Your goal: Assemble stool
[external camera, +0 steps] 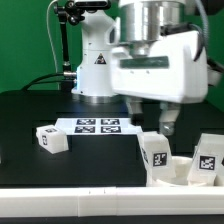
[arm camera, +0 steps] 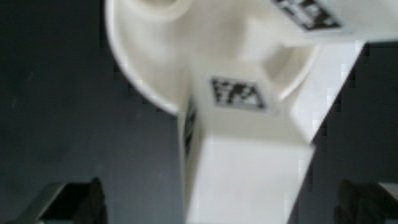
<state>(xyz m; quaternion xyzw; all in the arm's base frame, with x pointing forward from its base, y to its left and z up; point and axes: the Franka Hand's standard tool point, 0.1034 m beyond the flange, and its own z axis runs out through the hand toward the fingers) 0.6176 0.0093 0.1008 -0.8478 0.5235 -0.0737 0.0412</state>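
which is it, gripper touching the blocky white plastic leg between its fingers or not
Apart. The wrist view shows a dark gap between each fingertip of the open gripper and the white leg.

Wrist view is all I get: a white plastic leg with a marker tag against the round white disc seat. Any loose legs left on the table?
Observer: Yes. One loose short blocky white leg lies on the black table, on the exterior view's left of the marker board.
Operator: How many legs on the seat?
Observer: Two stand on the round white disc seat: the left upright leg and the right upright leg, sides as in the exterior view.
Operator: Where's the gripper over that?
Observer: The gripper hangs close above the left upright leg.
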